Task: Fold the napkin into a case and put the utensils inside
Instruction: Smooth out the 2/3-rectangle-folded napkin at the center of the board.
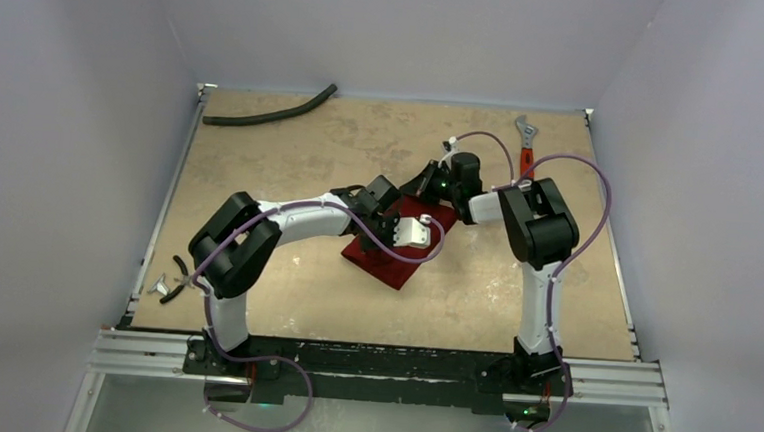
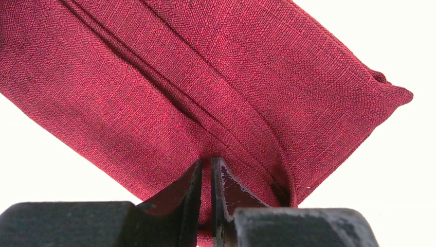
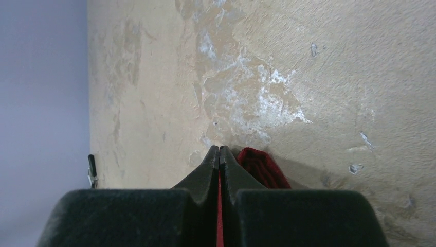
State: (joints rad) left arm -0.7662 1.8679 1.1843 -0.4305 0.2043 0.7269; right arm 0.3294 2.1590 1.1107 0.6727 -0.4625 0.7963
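Note:
The dark red napkin (image 1: pixel 395 262) lies folded into a narrow rectangle at mid-table. In the left wrist view the napkin (image 2: pixel 205 77) crosses the frame diagonally with long creases. My left gripper (image 2: pixel 205 163) is shut on a raised pinch of its cloth, over its middle in the top view (image 1: pixel 395 239). My right gripper (image 3: pixel 219 149) is shut, tips touching, at the napkin's far end (image 1: pixel 425 186). A folded corner of the napkin (image 3: pixel 262 167) shows just right of its tips, and red shows through the slit behind them. The utensils are out of view.
A red-handled wrench (image 1: pixel 525 145) lies at the back right and a black hose (image 1: pixel 269 114) at the back left. A small plier-like tool (image 1: pixel 168 283) sits at the table's left edge, also in the right wrist view (image 3: pixel 91 172).

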